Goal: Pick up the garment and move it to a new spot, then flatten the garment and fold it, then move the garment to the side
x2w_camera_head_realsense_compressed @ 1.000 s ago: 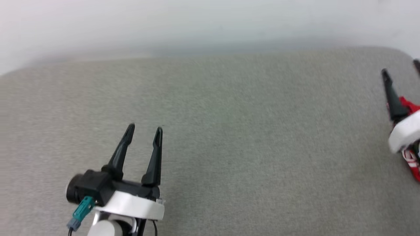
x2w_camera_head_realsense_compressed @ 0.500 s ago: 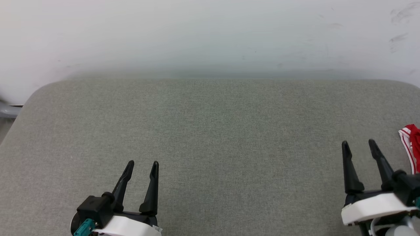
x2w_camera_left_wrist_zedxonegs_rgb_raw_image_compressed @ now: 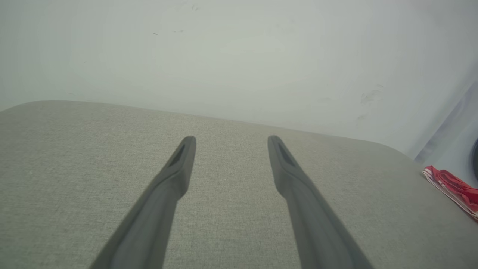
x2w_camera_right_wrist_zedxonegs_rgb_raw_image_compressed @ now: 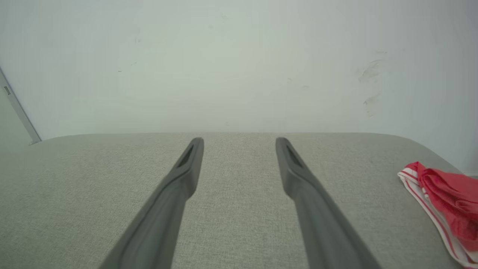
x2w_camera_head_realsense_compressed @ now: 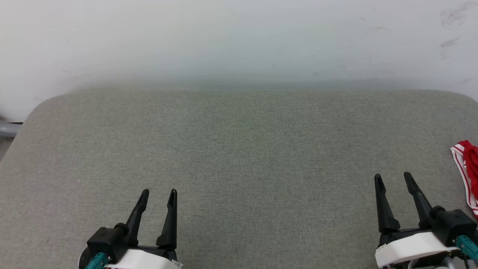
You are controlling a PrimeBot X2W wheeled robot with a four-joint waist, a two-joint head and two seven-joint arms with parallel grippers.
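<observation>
The garment (x2w_camera_head_realsense_compressed: 467, 166), red cloth with a red-and-white striped edge, lies at the far right edge of the grey padded surface (x2w_camera_head_realsense_compressed: 239, 149); the frame cuts most of it off. It also shows at the right of the right wrist view as the garment (x2w_camera_right_wrist_zedxonegs_rgb_raw_image_compressed: 444, 194) and far right in the left wrist view as the garment (x2w_camera_left_wrist_zedxonegs_rgb_raw_image_compressed: 452, 188). My right gripper (x2w_camera_head_realsense_compressed: 393, 178) stands open at the lower right, a short way left of the garment and apart from it. My left gripper (x2w_camera_head_realsense_compressed: 158, 194) stands open at the lower left, nothing between its fingers.
A white wall (x2w_camera_head_realsense_compressed: 239, 41) rises behind the surface's far edge. The surface has rounded far corners. A grey bar (x2w_camera_head_realsense_compressed: 7, 127) shows past its left edge.
The head camera has swung, so the whole picture shifted. The right gripper, which was over the garment at the right edge, has drawn back to the lower right. Both grippers have settled lower.
</observation>
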